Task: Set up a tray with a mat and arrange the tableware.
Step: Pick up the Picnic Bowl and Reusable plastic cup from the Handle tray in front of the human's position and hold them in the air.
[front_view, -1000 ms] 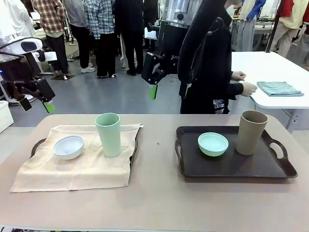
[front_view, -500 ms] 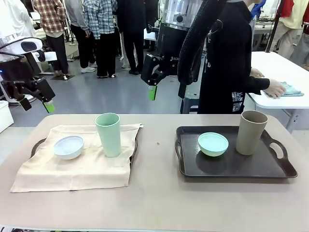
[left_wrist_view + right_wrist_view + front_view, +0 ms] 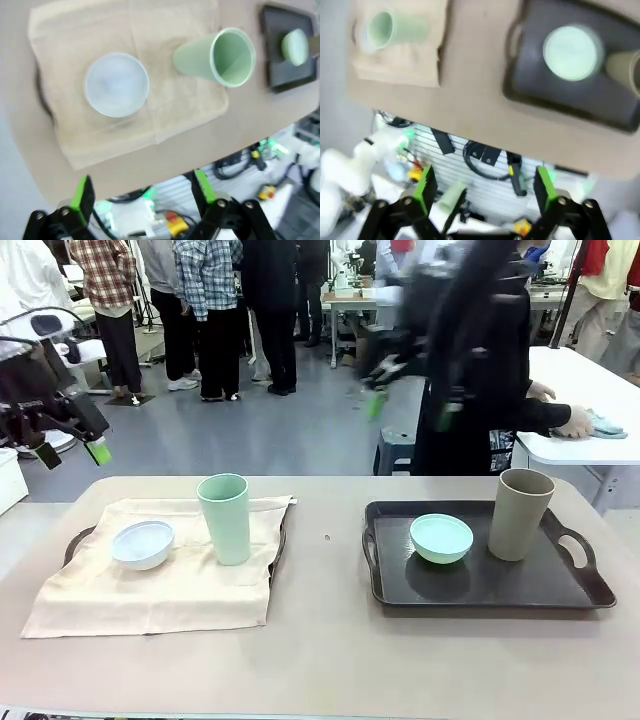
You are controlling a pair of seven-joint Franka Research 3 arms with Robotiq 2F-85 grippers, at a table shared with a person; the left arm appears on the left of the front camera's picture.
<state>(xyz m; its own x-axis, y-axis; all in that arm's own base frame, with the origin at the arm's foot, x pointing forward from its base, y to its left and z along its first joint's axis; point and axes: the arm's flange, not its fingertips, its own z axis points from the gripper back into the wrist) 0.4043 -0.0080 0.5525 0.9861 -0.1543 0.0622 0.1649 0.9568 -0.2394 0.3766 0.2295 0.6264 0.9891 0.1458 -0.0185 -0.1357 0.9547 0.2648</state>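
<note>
Blue-grey cloth [image 3: 612,427] lies on white side table [image 3: 600,380].

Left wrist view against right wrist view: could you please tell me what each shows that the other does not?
Left wrist view: the white bowl in full on the mat, plus the open left gripper. Right wrist view: most of the dark tray, the tan cup, the open right gripper. Both: the pale green cup and the mint bowl.

Bright, even light comes from overhead. The tall pale green cup [image 3: 224,518] and the tall tan-brown cup [image 3: 521,513] throw only short, soft shadows. Everything beyond the right gripper [image 3: 485,192] is smeared by motion blur. Beyond the left gripper [image 3: 142,192] the picture is mildly soft, with bowed edges.
</note>
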